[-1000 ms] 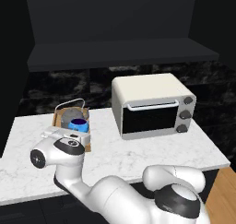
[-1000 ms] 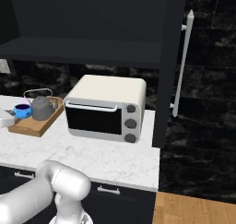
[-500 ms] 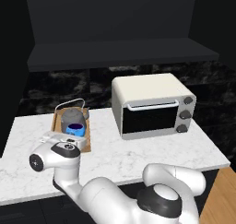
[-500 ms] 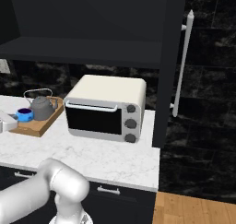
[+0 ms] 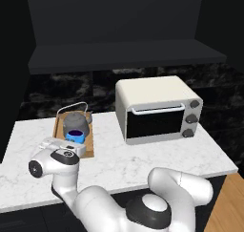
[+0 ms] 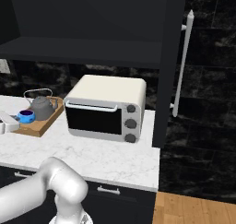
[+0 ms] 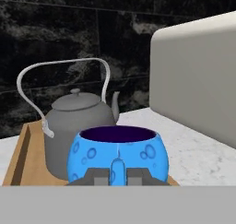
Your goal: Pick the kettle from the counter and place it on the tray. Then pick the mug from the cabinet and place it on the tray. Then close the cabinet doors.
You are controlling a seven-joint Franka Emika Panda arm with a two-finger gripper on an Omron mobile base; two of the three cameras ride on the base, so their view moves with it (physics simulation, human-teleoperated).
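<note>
While the mug (image 7: 118, 155) sits on the tray (image 7: 20, 158) before the kettle (image 7: 76, 126), the fingers (image 7: 96, 176) stand apart, astride the mug's handle.

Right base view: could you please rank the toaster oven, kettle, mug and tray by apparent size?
1. Toaster oven, clearly largest.
2. Tray, longer than the kettle.
3. Kettle.
4. Mug, smallest.
All stand at similar depth, so the order looks reliable.

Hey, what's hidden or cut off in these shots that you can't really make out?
- Tray: left base view, near end hidden by the arm.
- Mug: hand view, base cut off at the bottom, so whether it rests on the tray is unclear.
- End effector: hand view, fingertips barely visible against the mug.
- Kettle: right base view, lid knob too small.
</note>
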